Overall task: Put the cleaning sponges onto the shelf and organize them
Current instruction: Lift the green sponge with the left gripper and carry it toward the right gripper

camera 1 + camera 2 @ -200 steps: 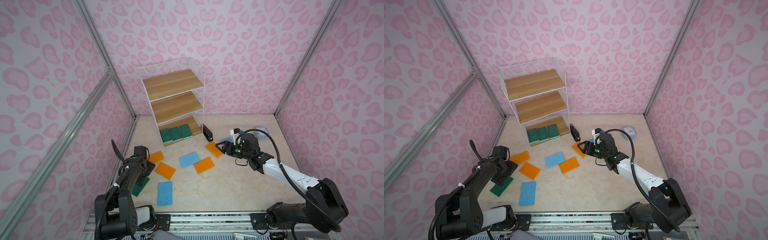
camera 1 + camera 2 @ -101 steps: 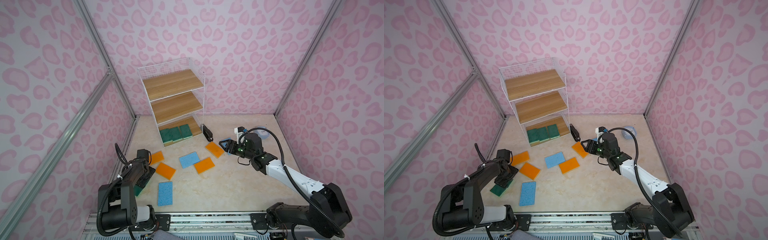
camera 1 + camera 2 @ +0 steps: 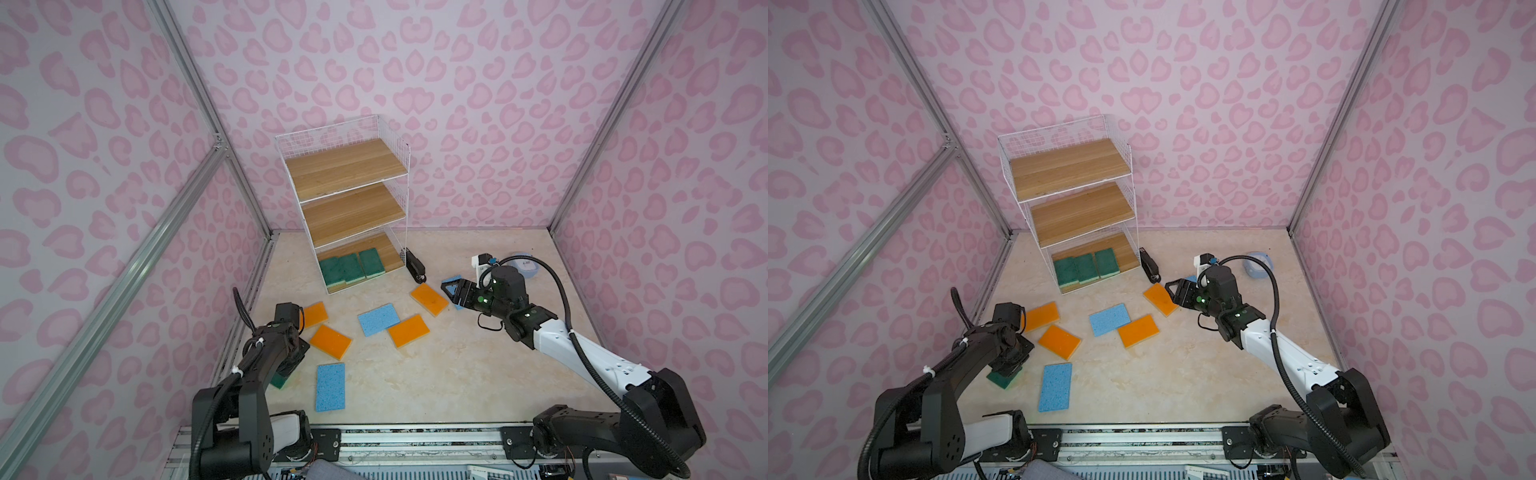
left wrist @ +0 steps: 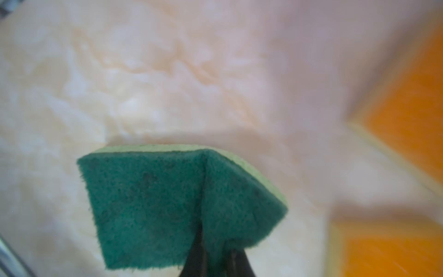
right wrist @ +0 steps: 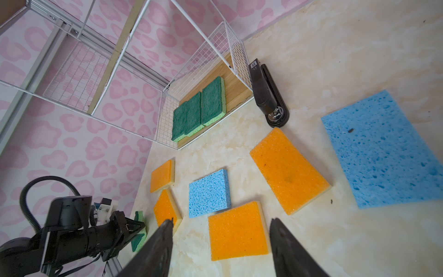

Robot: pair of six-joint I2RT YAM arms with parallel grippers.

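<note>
Only stapler label, illegible, beside shelf

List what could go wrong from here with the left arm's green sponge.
1. The fingers of the left gripper pinch the green sponge into a fold near one edge; it may slip out on lifting.
2. Three green sponges lie at the front of the shelf's bottom board; a fourth may land on them or catch the wire.

Three green sponges are lined on the shelf's lowest board, mid-frame; orange sponges and blue sponges are scattered below.
</note>
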